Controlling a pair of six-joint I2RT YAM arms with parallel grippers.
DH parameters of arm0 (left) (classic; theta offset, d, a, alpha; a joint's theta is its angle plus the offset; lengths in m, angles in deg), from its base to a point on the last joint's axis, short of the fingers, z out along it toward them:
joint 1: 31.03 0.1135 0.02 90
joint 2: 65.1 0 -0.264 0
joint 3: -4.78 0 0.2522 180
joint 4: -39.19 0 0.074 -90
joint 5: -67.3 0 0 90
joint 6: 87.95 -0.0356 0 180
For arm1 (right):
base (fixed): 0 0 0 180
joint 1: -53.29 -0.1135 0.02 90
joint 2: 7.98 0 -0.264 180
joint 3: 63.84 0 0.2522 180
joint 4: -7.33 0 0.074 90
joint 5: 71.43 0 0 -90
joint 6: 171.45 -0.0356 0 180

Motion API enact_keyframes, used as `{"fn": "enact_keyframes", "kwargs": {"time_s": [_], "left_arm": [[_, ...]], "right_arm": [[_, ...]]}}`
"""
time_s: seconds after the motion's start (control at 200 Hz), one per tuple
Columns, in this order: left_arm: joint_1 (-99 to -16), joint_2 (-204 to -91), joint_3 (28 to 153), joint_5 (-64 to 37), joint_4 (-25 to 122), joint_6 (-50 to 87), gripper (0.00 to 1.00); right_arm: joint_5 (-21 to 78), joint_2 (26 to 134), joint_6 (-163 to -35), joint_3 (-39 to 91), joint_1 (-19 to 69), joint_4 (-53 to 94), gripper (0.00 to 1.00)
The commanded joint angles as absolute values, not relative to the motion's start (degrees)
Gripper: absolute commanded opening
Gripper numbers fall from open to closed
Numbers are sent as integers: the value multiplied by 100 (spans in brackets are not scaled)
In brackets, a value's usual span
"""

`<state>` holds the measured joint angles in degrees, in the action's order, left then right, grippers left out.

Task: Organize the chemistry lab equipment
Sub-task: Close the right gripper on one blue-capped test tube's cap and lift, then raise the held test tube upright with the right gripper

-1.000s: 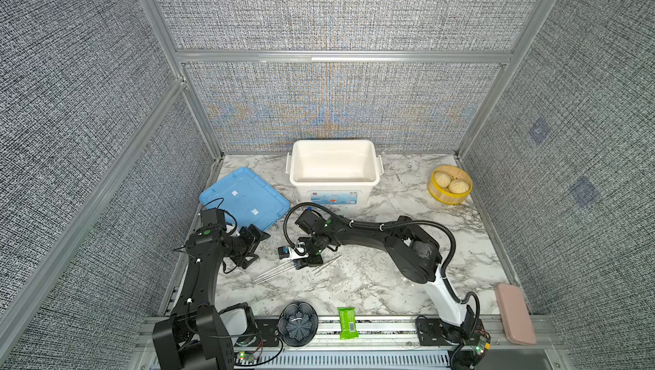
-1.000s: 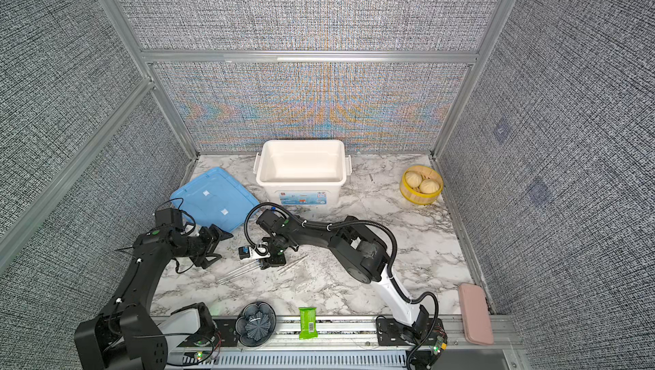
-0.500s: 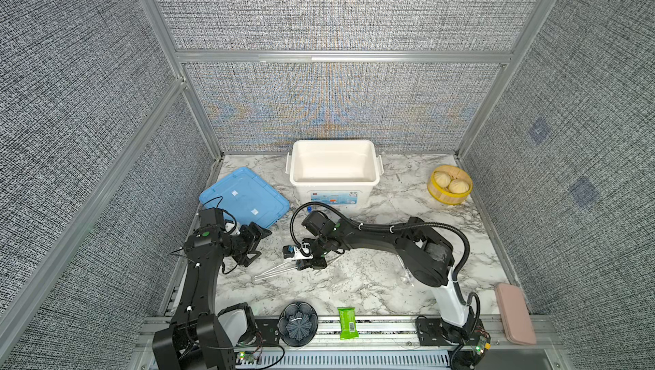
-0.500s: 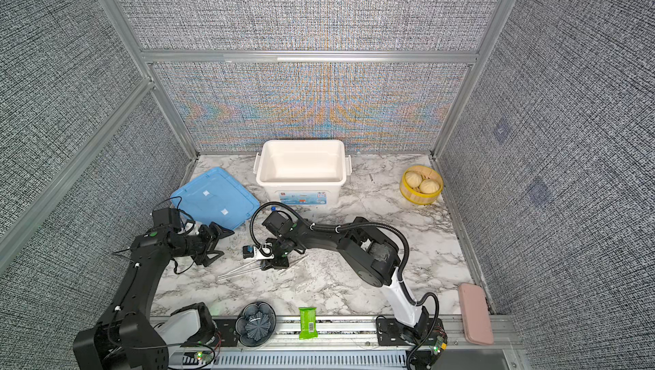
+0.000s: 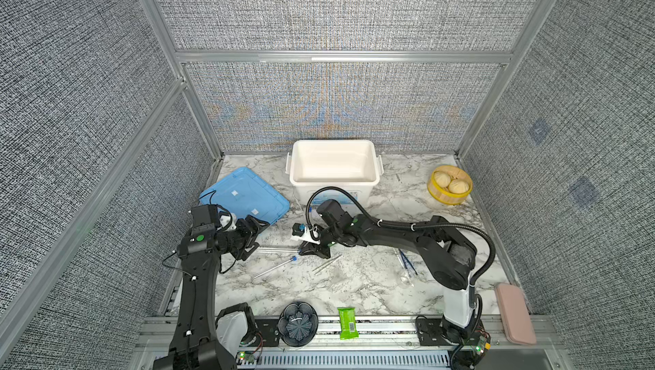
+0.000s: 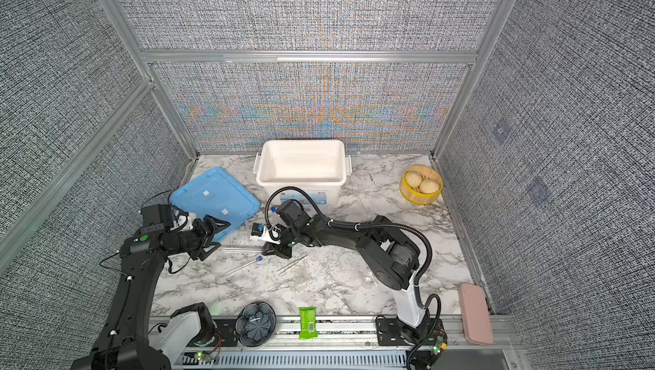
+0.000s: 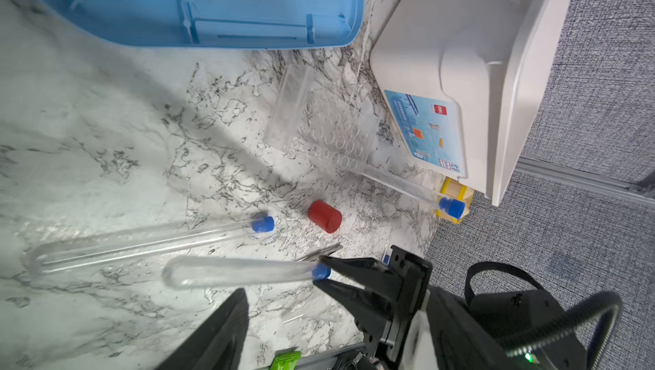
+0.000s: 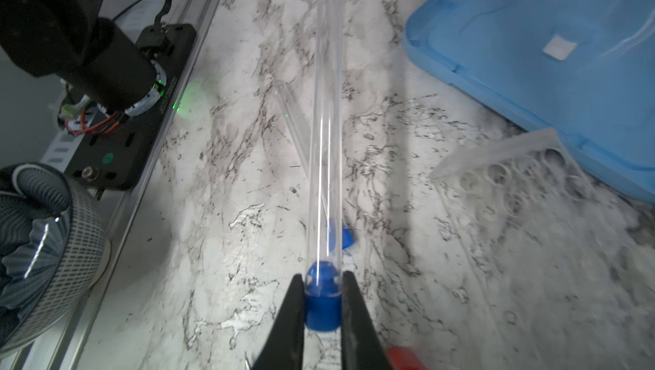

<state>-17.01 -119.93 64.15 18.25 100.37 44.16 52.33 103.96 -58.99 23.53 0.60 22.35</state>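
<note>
Currently the right end effector (image 8: 323,281) is nearly closed, pinching only the blue cap (image 8: 322,301) of one clear tube (image 8: 325,102), which lies level over the worktop (image 8: 219,244) near the blue lid (image 8: 531,49); the long overhang may lever the tube loose or pull the cap off; the left end effector (image 5: 256,238), wide open and empty, could strike the tube's free end.

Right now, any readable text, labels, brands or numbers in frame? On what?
No text can be quoted with confidence.
Blue label on the white bin: print and a red logo, too blurred to read.
Green snack packet: barcode, digits too small to read.
Blue lid: two white stickers, no legible text.
</note>
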Motion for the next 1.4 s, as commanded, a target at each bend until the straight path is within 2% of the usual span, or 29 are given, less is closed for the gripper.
{"fn": "enact_keyframes", "kwargs": {"time_s": [0.0,0.2,0.31,0.535,0.66,0.825,0.88,0.905,1.06,1.16,1.396], "left_arm": [[-1697,-11877,6163,2140,9416,4721,80],[-1706,-11827,5555,2593,8318,5360,79],[-1704,-11861,5458,2629,8266,5331,77],[-1723,-11844,5175,2739,7648,5711,72],[-1723,-11965,5128,2781,7609,5711,65],[-1723,-12047,5051,2874,7458,5762,49],[-1722,-12031,5040,2879,7439,5757,35],[-1723,-12022,5029,2867,7432,5765,31],[-1722,-12071,4974,2939,7308,5815,23],[-1723,-12089,4942,2937,7263,5828,22],[-1716,-12105,4900,3008,7159,5954,14]], "right_arm": [[5023,10286,-6691,2305,56,1644,15],[4572,10149,-7503,2253,-9,1221,15],[4289,10114,-7539,2276,-107,1193,15],[4314,10164,-7635,2444,-286,1121,15],[4370,10154,-7744,2496,-317,1056,15],[4389,10155,-7726,2531,-366,1055,15],[4411,10173,-7732,2550,-368,1072,15],[4415,10178,-7739,2551,-376,1068,15],[4423,10158,-7756,2542,-401,1055,15],[4424,10145,-7742,2535,-406,1055,15],[4362,10052,-7724,2358,-405,799,26]]}}
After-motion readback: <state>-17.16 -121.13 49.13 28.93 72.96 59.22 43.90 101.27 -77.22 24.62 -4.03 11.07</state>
